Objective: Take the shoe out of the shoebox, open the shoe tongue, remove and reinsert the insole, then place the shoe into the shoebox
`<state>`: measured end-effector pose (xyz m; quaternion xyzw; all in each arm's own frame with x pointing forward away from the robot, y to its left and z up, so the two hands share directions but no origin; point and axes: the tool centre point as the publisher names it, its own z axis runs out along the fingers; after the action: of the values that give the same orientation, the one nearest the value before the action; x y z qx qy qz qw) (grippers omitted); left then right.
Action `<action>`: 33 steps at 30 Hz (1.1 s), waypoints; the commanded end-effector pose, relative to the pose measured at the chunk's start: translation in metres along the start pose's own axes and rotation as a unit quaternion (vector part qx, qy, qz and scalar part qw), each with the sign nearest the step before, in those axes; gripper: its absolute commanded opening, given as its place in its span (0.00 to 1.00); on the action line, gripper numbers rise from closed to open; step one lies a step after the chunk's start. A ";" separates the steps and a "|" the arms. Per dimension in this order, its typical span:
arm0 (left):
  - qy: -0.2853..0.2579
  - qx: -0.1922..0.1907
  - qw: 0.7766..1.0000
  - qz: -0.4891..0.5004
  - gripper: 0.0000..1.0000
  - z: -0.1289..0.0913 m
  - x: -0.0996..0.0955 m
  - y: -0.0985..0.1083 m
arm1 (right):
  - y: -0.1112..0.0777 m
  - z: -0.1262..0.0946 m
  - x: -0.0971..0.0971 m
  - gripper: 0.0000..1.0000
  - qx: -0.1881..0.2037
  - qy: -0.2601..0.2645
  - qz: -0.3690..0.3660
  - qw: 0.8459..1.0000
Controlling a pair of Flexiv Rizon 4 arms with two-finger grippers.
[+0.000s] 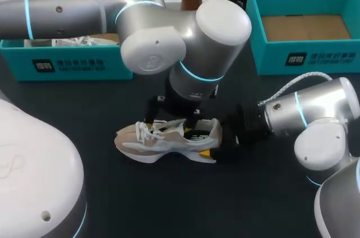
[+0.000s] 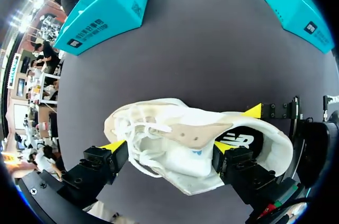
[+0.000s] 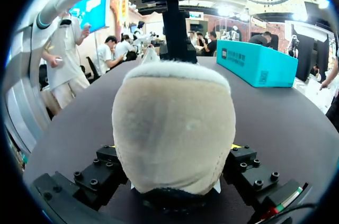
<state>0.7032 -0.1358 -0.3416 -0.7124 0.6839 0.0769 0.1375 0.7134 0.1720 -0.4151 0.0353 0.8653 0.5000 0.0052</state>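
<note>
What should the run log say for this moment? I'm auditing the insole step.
shoe: on table | right claw: shut on shoe heel | left claw: open, above laces

Shoe (image 1: 169, 139): cream-white upper, tan suede panels, white sole. Laces (image 2: 139, 134) white. Inside lining (image 2: 241, 140) black with white mark. Heel beige, with white fleecy collar.
Far-left shoebox (image 1: 67, 61) and far-right shoebox (image 1: 306, 52): teal, black label with white print. Far-right one brown cardboard inside.
Bench (image 1: 140, 198): matt dark grey.
Left arm (image 1: 169, 41) and right arm (image 1: 315, 114): silver, white caps, glowing cyan rings.
Left pincer (image 2: 168, 147) and right pincer (image 3: 172, 150): black, yellow tips.
</note>
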 end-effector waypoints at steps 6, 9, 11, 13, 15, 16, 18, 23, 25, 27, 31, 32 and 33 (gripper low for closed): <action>0.033 -0.007 0.999 0.002 0.00 -0.007 -0.013 0.003 | -0.001 0.006 -0.001 0.00 0.002 -0.001 0.000 1.000; 0.045 -0.008 0.999 0.007 0.00 -0.011 -0.017 0.005 | -0.001 0.006 -0.001 0.00 0.002 -0.001 0.000 1.000; 0.058 -0.005 0.998 0.010 0.00 -0.015 -0.021 0.008 | -0.001 0.006 -0.001 0.00 0.002 -0.001 0.000 1.000; 0.067 -0.004 0.998 0.017 0.00 -0.021 -0.024 0.010 | -0.001 0.006 -0.001 0.00 0.002 -0.001 0.000 1.000; 0.081 -0.003 0.996 0.023 0.00 -0.025 -0.027 0.013 | -0.001 0.006 -0.001 0.00 0.002 -0.001 0.000 1.000; 0.081 -0.003 0.996 0.024 0.00 -0.027 -0.028 0.015 | -0.001 0.006 -0.001 0.00 0.002 -0.001 0.000 1.000; 0.091 0.000 0.995 0.030 0.00 -0.031 -0.029 0.016 | -0.001 0.006 -0.001 0.00 0.002 -0.001 0.000 1.000; 0.121 0.001 0.991 0.050 0.00 -0.035 -0.034 0.018 | -0.001 0.006 -0.001 0.00 0.002 -0.001 0.000 1.000; 0.134 -0.001 0.990 0.054 0.00 -0.036 -0.042 0.018 | -0.001 0.006 -0.001 0.00 0.002 -0.001 0.000 1.000; 0.142 -0.002 0.988 0.055 0.00 -0.035 -0.052 0.019 | -0.001 0.006 -0.001 0.00 0.002 -0.001 0.000 1.000; 0.139 -0.010 0.990 0.036 0.00 -0.027 -0.075 0.022 | -0.001 0.006 -0.001 0.00 0.002 -0.001 0.000 1.000; 0.138 -0.013 0.990 0.034 0.00 -0.024 -0.081 0.022 | -0.001 0.006 -0.001 0.00 0.002 -0.001 0.000 1.000; 0.145 -0.018 0.989 0.029 0.00 -0.020 -0.087 0.022 | -0.001 0.006 -0.001 0.00 0.002 -0.001 0.000 1.000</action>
<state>0.6777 -0.0832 -0.2998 -0.6948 0.7121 0.0516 0.0867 0.7133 0.1721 -0.4151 0.0352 0.8653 0.5000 0.0051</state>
